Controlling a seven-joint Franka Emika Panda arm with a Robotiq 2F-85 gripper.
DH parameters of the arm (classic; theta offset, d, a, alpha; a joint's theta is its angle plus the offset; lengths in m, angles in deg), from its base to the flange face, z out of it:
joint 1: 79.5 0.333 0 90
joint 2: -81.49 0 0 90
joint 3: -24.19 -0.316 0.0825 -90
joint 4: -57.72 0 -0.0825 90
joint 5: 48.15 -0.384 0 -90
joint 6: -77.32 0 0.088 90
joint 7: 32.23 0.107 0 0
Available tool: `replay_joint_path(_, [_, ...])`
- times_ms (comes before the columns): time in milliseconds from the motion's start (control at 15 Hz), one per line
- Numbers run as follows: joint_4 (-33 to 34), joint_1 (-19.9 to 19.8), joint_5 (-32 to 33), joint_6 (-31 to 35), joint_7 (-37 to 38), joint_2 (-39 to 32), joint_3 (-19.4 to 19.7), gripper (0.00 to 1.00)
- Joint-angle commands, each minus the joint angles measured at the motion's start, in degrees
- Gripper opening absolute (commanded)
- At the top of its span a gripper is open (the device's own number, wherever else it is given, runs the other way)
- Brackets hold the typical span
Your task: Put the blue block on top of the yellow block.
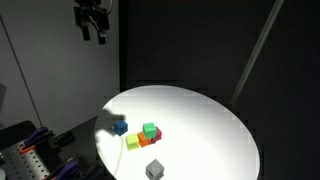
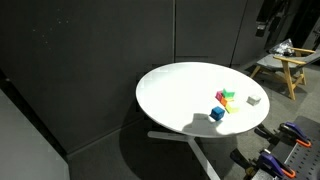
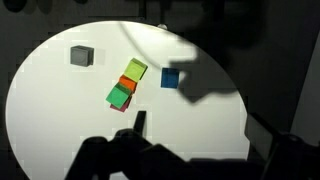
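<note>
While claw (image 1: 92, 38) hangs empty and spread, well above blue block (image 1: 120, 127), watch your descent: wide jaws could knock nearby yellow block (image 1: 132, 143) askew.

A round white table (image 1: 205, 115) stands in front of dark grey wall panels (image 2: 90, 60). A small grey cube (image 1: 153, 169) sits alone close to the table's edge. It is apart from a small green cube (image 1: 149, 129) and a small orange-red cube (image 1: 146, 140), which touch each other nearer the table's middle. Off the table, a light wooden armchair (image 2: 281, 64) stands beyond the far edge. Purple clamps (image 2: 291, 130) show just past the table's near edge.
</note>
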Motion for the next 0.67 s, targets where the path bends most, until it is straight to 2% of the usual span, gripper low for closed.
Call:
replay_joint_path(0, [1.80,-1.18,-1.40,1.36,5.21,-4.73,-0.76,1.00])
replay_joint_path(333, [1.87,-1.47,-1.15,4.98,9.38,-10.15,-0.94,1.00])
replay_joint_path(600, [1.77,-0.82,-1.89,8.12,6.89,-14.11,-0.13,1.00])
